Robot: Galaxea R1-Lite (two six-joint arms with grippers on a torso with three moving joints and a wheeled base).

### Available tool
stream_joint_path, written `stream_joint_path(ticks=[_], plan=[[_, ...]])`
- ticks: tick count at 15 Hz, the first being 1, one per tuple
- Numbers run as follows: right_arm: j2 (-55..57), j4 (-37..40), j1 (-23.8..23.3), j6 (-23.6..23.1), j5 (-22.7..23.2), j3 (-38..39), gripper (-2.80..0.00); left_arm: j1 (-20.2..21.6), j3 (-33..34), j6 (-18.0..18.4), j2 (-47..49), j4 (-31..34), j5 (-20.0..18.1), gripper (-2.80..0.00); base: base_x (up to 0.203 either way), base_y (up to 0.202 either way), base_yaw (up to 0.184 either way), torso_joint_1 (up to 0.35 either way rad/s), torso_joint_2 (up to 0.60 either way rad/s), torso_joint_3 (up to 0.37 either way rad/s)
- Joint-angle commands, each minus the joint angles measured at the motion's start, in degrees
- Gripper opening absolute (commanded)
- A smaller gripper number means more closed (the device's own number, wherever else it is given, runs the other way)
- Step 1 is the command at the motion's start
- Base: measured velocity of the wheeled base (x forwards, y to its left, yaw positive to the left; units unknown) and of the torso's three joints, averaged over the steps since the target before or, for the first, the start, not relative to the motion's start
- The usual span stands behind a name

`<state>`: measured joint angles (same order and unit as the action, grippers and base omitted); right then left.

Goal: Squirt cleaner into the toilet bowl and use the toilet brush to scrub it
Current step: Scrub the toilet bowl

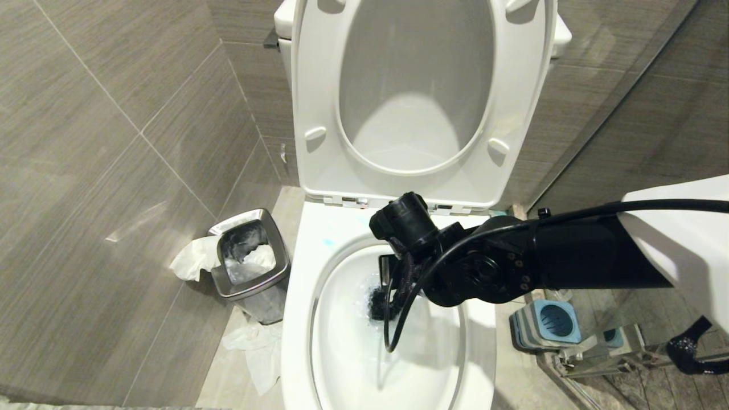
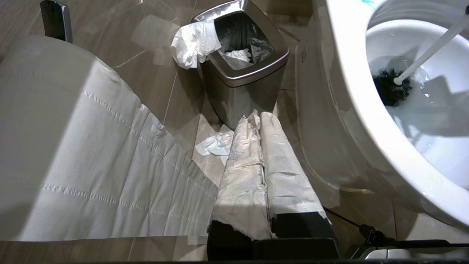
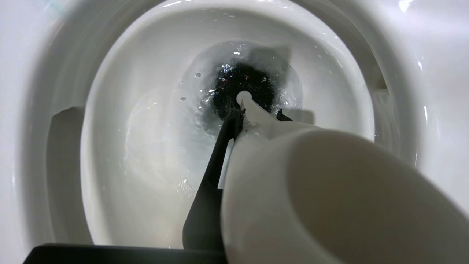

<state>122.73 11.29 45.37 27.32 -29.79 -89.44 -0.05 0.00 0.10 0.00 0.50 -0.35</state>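
Down in the toilet bowl (image 1: 319, 319) water sits the toilet brush (image 3: 243, 88) head. Long axis runs straight from my right gripper (image 3: 253, 126), pinching the handle; left gripper (image 2: 258, 176) pressed together, parked w/ tissue wrap, farther off.

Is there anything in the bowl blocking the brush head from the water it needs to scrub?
Nothing visible. The right end effector holds the toilet brush, whose black head already sits in the water at the bottom of the toilet bowl.
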Motion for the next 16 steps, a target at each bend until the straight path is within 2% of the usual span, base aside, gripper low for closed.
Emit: stream_joint_path(ticks=[1, 6, 8, 16], plan=[[-2.07, 0.54, 1.00, -0.11, -0.02, 0.02, -2.80, 0.05, 0.13, 0.00, 0.09, -0.01, 0.04, -2.80, 0.000, 0.000, 0.000, 0.000, 0.00, 0.000], [-17.77, 9.85, 3.82, -0.71, 0.14, -0.55, -2.80, -0.01, 0.12, -0.01, 0.00, -0.04, -0.01, -2.80, 0.000, 0.000, 0.000, 0.000, 0.00, 0.000], [-20.61, 13.67, 4.20, -1.48, 0.00, -1.00, -2.80, 0.03, 0.11, -0.01, 0.02, 0.02, 0.00, -2.80, 0.000, 0.000, 0.000, 0.000, 0.00, 0.000], [-11.10, 11.63, 4.11, -0.92, -0.26, -1.01, -2.80, -0.04, 0.18, 0.05, 0.07, 0.03, 0.05, -2.80, 0.000, 0.000, 0.000, 0.000, 0.00, 0.000]])
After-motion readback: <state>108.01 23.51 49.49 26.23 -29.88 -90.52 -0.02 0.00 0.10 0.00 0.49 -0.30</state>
